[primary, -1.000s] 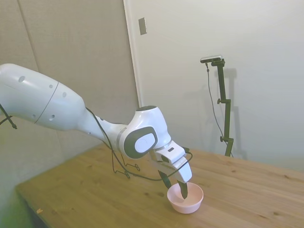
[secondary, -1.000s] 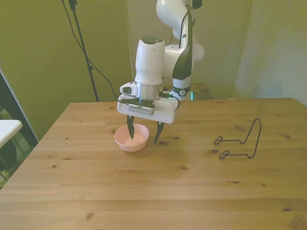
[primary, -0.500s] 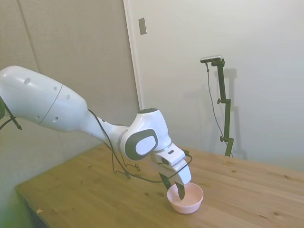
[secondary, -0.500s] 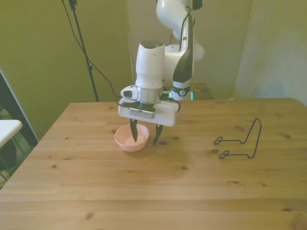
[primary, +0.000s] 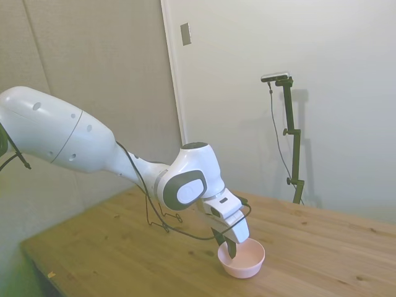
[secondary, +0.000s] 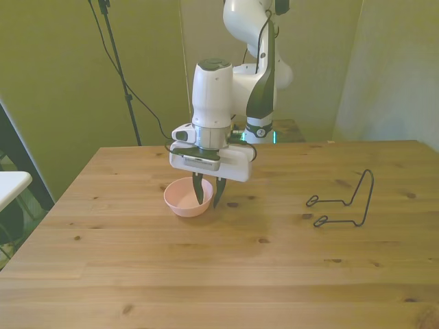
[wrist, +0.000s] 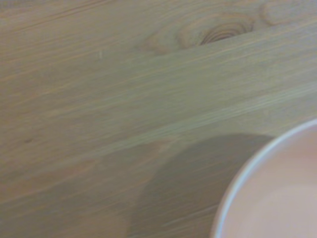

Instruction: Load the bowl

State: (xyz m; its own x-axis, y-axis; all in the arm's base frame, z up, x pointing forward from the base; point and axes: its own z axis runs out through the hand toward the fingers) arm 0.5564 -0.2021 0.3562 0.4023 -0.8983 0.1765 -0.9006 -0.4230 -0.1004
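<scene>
The small pale pink bowl (secondary: 180, 199) stands upright on the wooden table (secondary: 206, 274), toward the front view's left. My gripper (secondary: 208, 203) points down over the bowl's rim on the front view's right side. One finger is inside the bowl, the other just outside it, and the two have drawn close together on the wall. In the side view the bowl (primary: 249, 263) sits under the gripper (primary: 231, 250), whose dark fingers overlap its back-left rim. The wrist view shows a blurred arc of the bowl (wrist: 282, 198) and its shadow on the wood.
A thin black wire rack (secondary: 350, 202) stands on the table toward the front view's right, well apart from the bowl. The edge of a white surface (secondary: 10, 184) shows at the front view's far left, off the table.
The fingers have drawn together from a wide spread to a narrow gap at the bowl's rim. The bowl has stayed where it was.
</scene>
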